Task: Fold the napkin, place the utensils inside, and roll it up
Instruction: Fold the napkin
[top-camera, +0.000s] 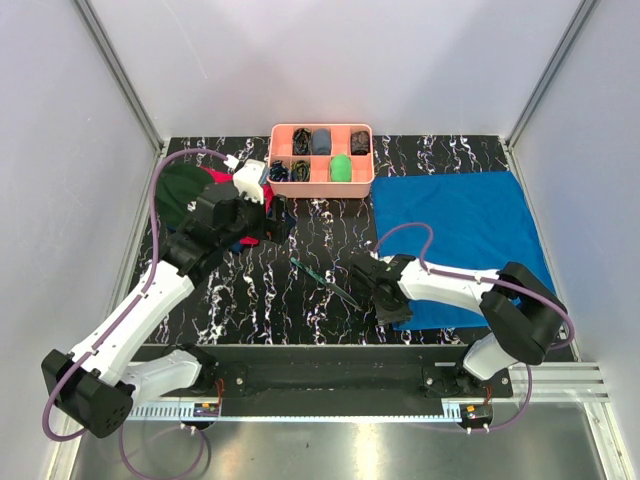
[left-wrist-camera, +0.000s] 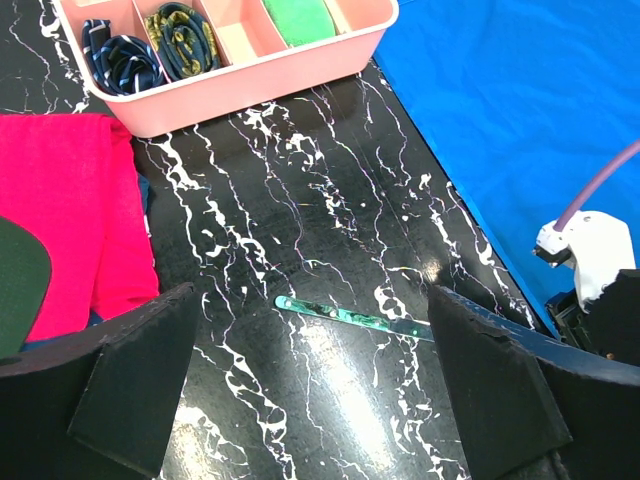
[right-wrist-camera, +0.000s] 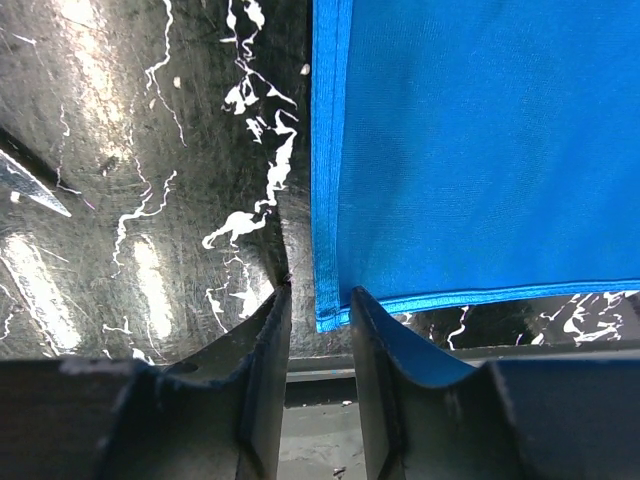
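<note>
The blue napkin (top-camera: 455, 240) lies spread flat on the right of the table. My right gripper (top-camera: 393, 314) is down at its near-left corner. In the right wrist view the fingers (right-wrist-camera: 262, 340) stand a narrow gap apart, with the napkin's corner (right-wrist-camera: 332, 310) lying between them and table showing beside it. One teal-green utensil (top-camera: 320, 275) lies on the black mat between the arms. My left gripper (top-camera: 277, 216) hovers above and behind it, wide open and empty. The utensil (left-wrist-camera: 350, 315) shows between its fingers, and its blade tip (right-wrist-camera: 30, 188) appears in the right wrist view.
A pink tray (top-camera: 322, 155) with small rolled items stands at the back centre. A red cloth (left-wrist-camera: 70, 210) and a dark green cap (top-camera: 180, 195) lie at the left, behind the left arm. The table's front edge is just in front of the right fingers.
</note>
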